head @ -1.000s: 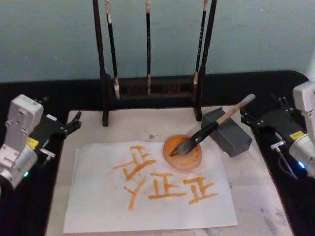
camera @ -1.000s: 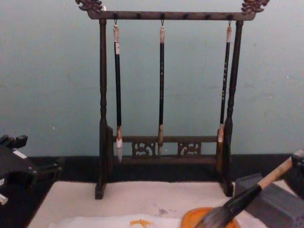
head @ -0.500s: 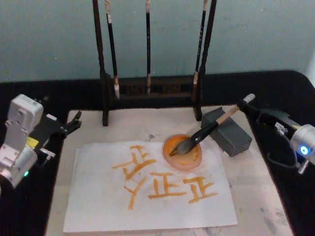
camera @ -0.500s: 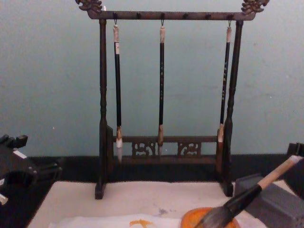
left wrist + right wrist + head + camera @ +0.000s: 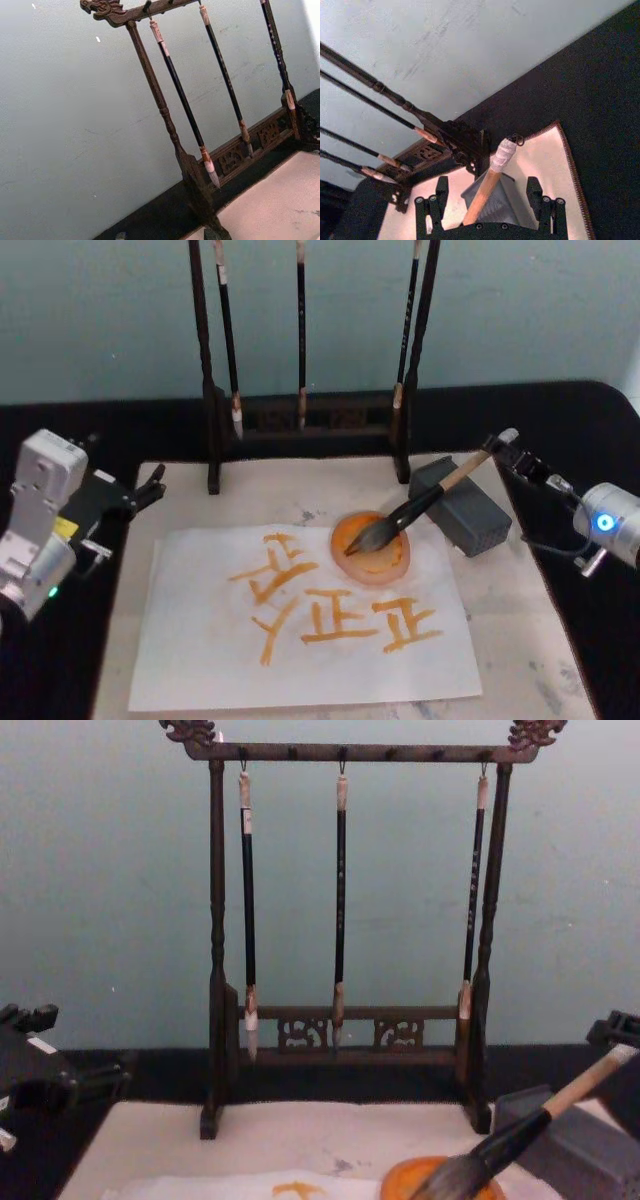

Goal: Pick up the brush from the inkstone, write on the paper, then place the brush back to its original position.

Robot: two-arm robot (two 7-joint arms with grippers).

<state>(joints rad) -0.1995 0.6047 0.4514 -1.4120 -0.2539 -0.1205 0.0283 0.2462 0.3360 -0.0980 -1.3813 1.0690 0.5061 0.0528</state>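
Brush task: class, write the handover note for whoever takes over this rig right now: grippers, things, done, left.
Right gripper: open, fingers either side of the brush handle's end, not gripping.
Left gripper: open, parked beside the mat's left edge.
Brush: bristles in the orange dish, handle leaning on the grey block.
Paper: flat on the mat, already carrying orange characters.
Done: right gripper lined up on the handle. Left: grip, lift, write, put the brush back.

The brush [image 5: 530,1123] has its bristle tip cut by the chest view's lower edge (the paper [image 5: 200,1190] too, mostly).
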